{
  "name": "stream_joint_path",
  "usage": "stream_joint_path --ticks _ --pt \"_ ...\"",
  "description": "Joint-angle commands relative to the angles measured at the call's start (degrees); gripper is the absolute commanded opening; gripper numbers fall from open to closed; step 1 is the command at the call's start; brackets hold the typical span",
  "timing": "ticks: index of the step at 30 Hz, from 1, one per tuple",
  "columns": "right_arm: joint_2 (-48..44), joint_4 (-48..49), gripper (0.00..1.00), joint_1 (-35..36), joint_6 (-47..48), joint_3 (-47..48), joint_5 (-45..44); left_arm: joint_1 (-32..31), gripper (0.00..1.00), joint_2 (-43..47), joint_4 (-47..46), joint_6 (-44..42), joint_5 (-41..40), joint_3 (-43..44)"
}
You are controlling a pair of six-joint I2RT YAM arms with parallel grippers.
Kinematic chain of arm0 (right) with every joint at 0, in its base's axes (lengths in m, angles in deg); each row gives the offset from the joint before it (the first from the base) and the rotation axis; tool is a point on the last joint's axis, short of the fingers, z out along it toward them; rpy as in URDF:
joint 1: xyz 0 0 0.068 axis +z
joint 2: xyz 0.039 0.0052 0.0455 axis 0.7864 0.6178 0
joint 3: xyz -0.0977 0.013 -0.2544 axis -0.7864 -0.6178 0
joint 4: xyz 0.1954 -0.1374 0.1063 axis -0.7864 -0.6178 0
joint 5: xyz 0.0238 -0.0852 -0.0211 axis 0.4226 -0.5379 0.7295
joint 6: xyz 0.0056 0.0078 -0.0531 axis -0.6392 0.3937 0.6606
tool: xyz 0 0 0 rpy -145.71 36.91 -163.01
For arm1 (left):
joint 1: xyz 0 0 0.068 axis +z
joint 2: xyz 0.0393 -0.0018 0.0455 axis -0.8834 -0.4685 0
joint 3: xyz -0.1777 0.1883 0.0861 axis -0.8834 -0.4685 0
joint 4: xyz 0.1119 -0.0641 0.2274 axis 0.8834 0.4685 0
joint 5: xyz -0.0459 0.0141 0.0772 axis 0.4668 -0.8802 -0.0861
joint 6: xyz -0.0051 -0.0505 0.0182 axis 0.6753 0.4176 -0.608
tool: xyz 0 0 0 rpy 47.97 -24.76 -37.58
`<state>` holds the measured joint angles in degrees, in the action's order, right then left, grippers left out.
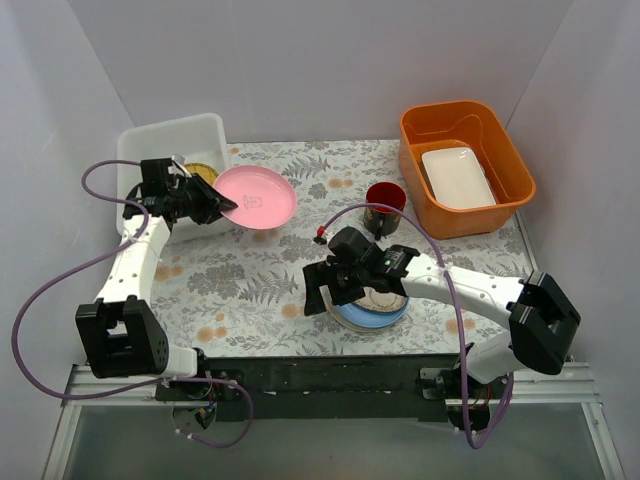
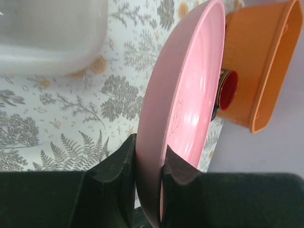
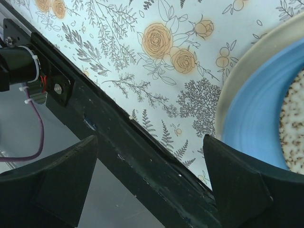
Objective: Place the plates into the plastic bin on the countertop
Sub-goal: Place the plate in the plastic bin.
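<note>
My left gripper (image 1: 226, 207) is shut on the rim of a pink plate (image 1: 257, 196) and holds it above the countertop, just right of the white translucent plastic bin (image 1: 150, 140). A yellowish plate (image 1: 203, 172) lies in the bin. In the left wrist view the pink plate (image 2: 185, 109) stands edge-on between my fingers (image 2: 118, 166). My right gripper (image 1: 322, 290) is open and empty, at the left edge of a stack of plates (image 1: 372, 312) with a light blue one on a cream one. In the right wrist view the blue plate (image 3: 259, 128) lies at the right, beyond my open fingers.
An orange tub (image 1: 465, 165) at the back right holds a white rectangular dish (image 1: 458, 177). A dark red mug (image 1: 384, 203) stands left of it. The black front edge of the table (image 3: 142, 161) runs nearer to me than my right gripper. White walls enclose the table.
</note>
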<state>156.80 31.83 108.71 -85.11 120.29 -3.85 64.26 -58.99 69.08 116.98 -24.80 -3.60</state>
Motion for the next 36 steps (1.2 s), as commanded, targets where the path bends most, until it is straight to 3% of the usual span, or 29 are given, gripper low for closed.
stream_joint_path --ticks 1,15,22,36 --pt "1.19 1.23 0.98 0.71 0.29 4.2 -0.81 5.7 0.0 -1.52 0.61 -0.69 6.85 6.54" --pt "5.76 0.09 0.98 0.71 2.22 8.33 -0.46 20.73 0.0 -5.3 0.17 -0.87 9.41 8.58" --pt "5.94 -0.52 0.98 0.71 2.49 8.51 -0.81 24.08 0.0 -6.79 0.26 -2.1 8.0 10.34" --pt "6.29 -1.23 0.98 0.62 3.1 7.8 -1.86 25.4 0.0 -9.78 -7.56 3.96 4.84 8.75"
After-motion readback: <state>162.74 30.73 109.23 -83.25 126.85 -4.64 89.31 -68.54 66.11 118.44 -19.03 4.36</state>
